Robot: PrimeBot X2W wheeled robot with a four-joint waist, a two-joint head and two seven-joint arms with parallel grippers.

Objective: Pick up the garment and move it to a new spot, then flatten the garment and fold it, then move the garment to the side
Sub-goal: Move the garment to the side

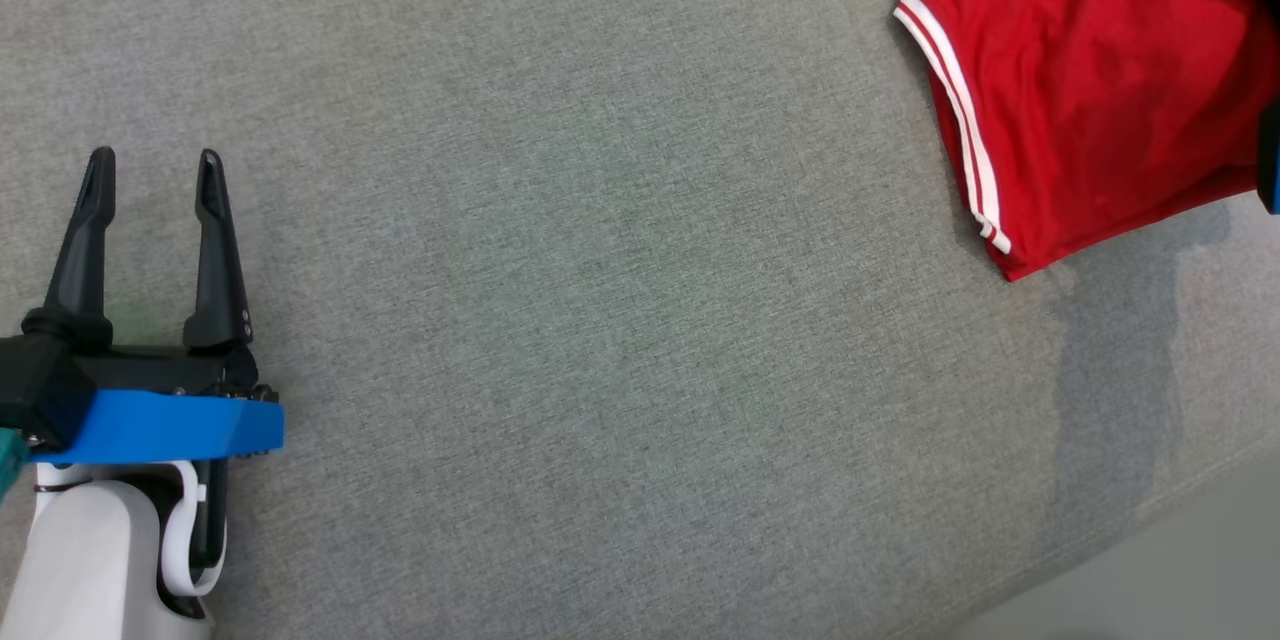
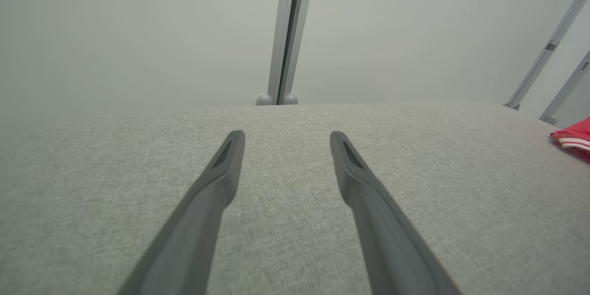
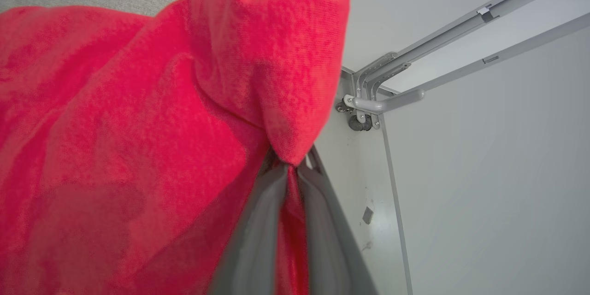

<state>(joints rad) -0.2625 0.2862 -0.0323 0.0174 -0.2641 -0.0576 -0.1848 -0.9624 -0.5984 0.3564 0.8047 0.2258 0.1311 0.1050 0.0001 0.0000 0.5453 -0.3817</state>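
Note:
A red garment [image 1: 1100,80] with white stripes along one sleeve hem lies at the upper right of the grey fabric surface [image 1: 600,320]. In the right wrist view my right gripper [image 3: 291,166] is shut on a bunched fold of the red garment [image 3: 138,124], which drapes over and left of its fingers. A dark and blue sliver of that arm [image 1: 1270,165] shows at the head view's right edge. My left gripper [image 1: 155,170] hovers open at the lower left, far from the cloth, with nothing between its fingers [image 2: 221,179]. The garment's striped edge [image 2: 574,140] peeks in at the left wrist view's right.
The grey surface ends at a diagonal edge at the lower right, with pale floor [image 1: 1180,570] beyond. Grey metal frame posts [image 2: 288,32] stand behind the surface against a pale wall, with more rails [image 3: 438,41] near the right gripper.

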